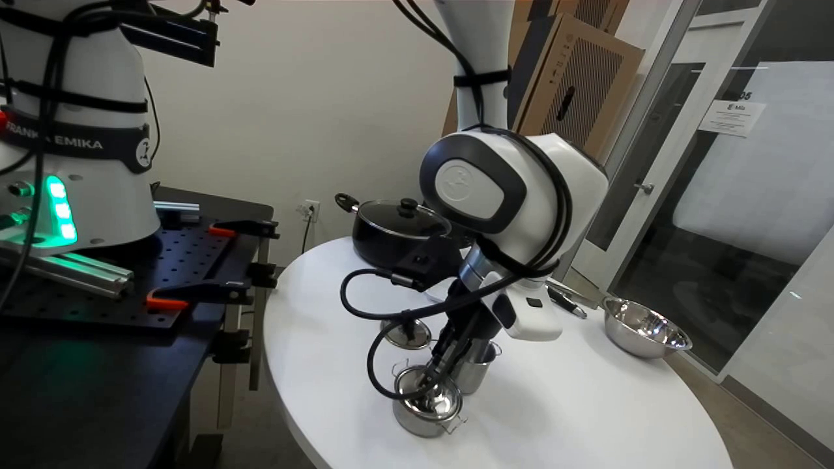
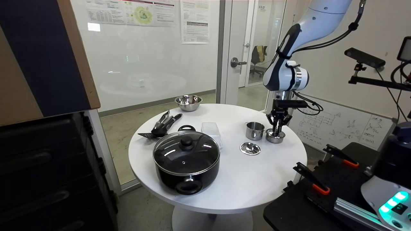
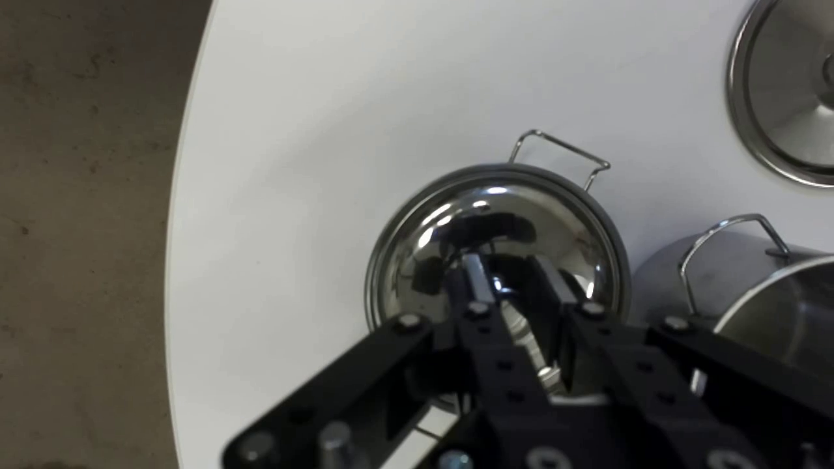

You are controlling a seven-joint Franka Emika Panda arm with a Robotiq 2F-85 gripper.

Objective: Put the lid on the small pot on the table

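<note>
The small pot [image 1: 420,426] stands near the edge of the white round table [image 1: 521,430]; it also shows in an exterior view [image 2: 275,140]. The lid [image 3: 560,215], shiny and domed, lies over the pot's opening, roughly centred in the wrist view. It also shows in an exterior view [image 1: 447,398]. I cannot tell whether it is fully seated. My gripper [image 3: 507,268] points down at the lid's centre, fingers close together with a narrow gap. They appear shut on the knob, which is mostly hidden between them. The fingertips also show in an exterior view [image 2: 276,132].
A steel cup [image 2: 255,131] stands right beside the small pot. Another steel lid [image 2: 250,149] lies flat nearby. The large black pot [image 2: 188,166], a clear plastic box [image 2: 210,129], black utensils [image 2: 162,126] and a steel bowl [image 2: 188,104] are farther off.
</note>
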